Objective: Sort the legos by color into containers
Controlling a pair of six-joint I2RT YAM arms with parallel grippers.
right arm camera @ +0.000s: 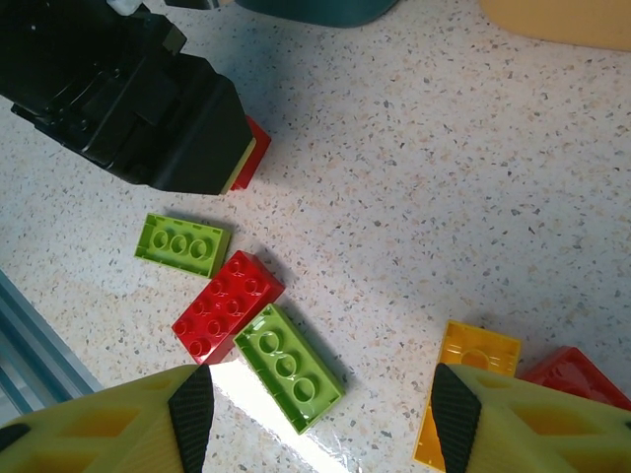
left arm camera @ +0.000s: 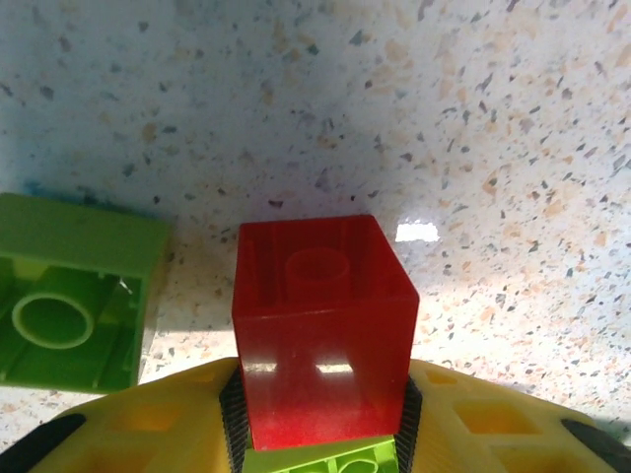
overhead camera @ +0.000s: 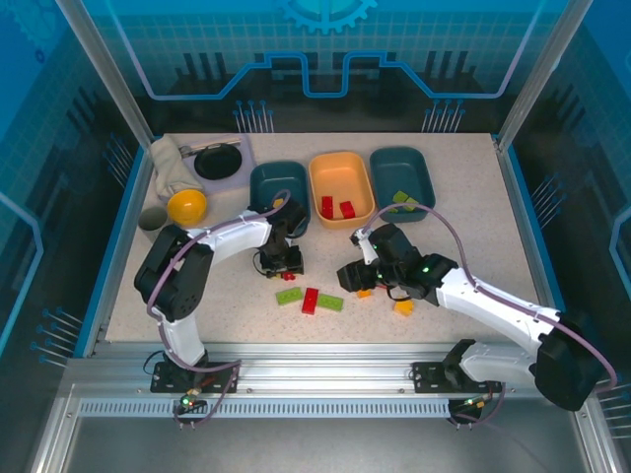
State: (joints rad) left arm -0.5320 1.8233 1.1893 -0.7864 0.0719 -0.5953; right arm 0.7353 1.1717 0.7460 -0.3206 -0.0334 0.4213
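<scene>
Red lego sat pinched at its near end between the black pads of the left gripper, whose jaws had closed on its sides, down at the speckled desk just near of the left teal tray. A lime-green sliver showed under it, perhaps a second brick stuck on; the view was too tight to tell. If so, green could ride along into the orange tray, where red legos lay. Such a shallow hold could also let it pivot and drop. It looked glossy, translucent and square, its hollow underside facing the camera. The right gripper hung part open, empty, over a green lego.
</scene>
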